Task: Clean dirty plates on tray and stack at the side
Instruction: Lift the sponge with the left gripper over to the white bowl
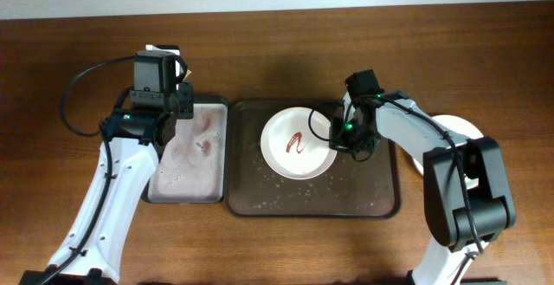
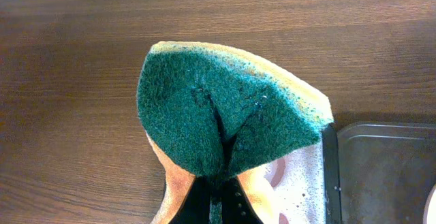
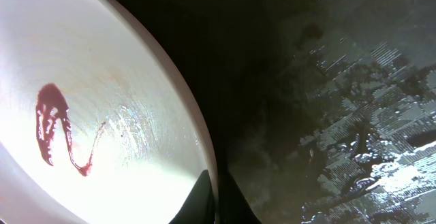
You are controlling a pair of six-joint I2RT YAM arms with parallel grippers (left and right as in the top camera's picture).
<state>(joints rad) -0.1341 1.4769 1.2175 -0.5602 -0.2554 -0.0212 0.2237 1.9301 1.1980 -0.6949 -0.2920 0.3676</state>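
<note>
Plate (image 1: pixel 290 151), round, white, squiggled with red sauce, lies on the dark brown rectangular tray (image 1: pixel 363 194), rim clamped by the right tool (image 1: pixel 343 136); this thin wet hold could slip; left tool (image 2: pixel 216 200) clamps a green-and-yellow sponge (image 2: pixel 225 108).

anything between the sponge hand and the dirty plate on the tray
Nothing visible. Between the left hand, shut on the sponge, and the plate lie only low basin and tray rims; the right hand pinches the plate's far edge.
</note>
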